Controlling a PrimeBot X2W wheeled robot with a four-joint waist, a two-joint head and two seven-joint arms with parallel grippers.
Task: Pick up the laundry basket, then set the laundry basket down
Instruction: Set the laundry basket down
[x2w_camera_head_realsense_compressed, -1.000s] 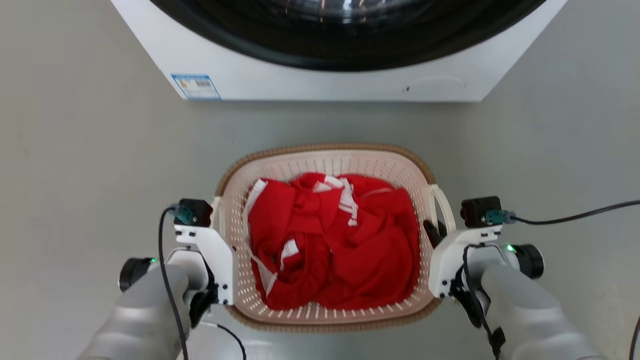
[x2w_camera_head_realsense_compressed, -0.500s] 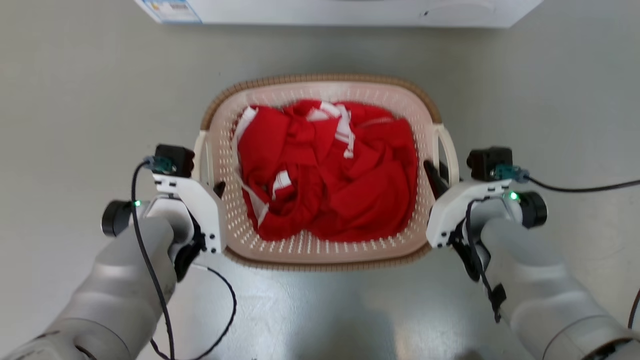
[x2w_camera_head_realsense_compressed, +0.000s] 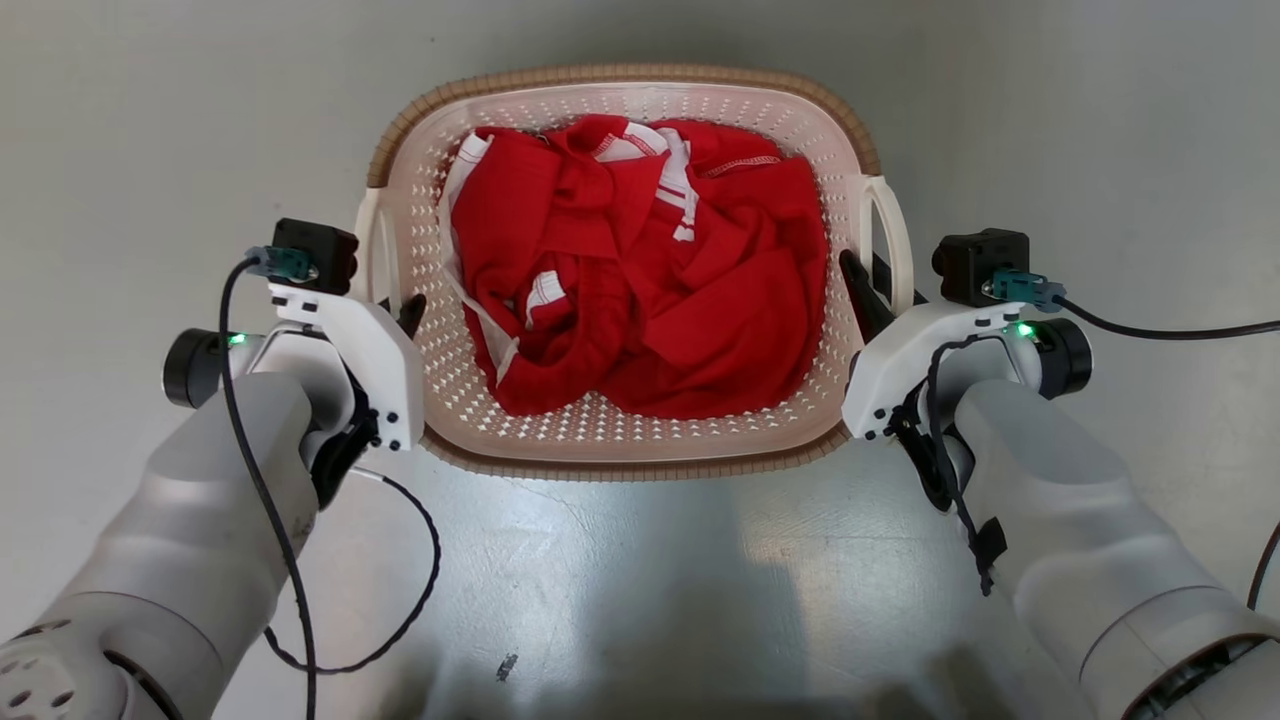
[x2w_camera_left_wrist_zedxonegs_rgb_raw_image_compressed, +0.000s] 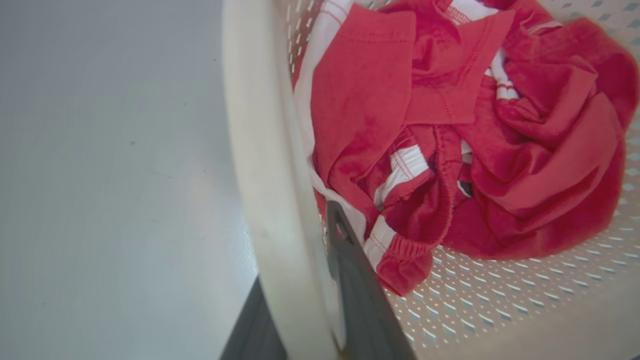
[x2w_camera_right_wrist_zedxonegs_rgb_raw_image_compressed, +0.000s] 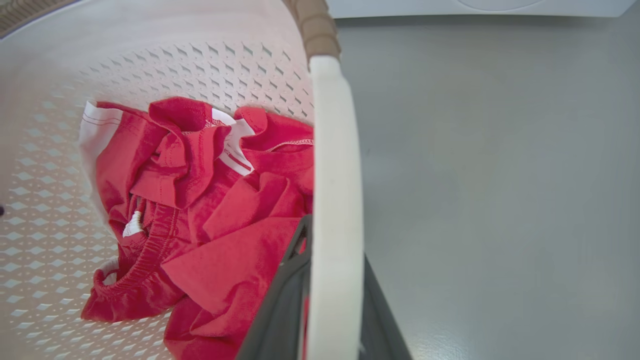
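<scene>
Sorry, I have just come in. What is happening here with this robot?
The robot holds a cream perforated plastic laundry basket with a brown woven-look rim between its two arms. The left tool is shut on the left white loop handle, and the right tool on the right white loop handle, a finger on each side. Crumpled red clothes with white trim lie inside. Whether the basket has left the grey floor, I cannot tell.

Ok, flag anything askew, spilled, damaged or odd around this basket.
Nothing stands out. The laundry basket looks level and undamaged, the left end effector and right end effector each clamp a white side handle, and the crumpled red clothes are all inside it.
</scene>
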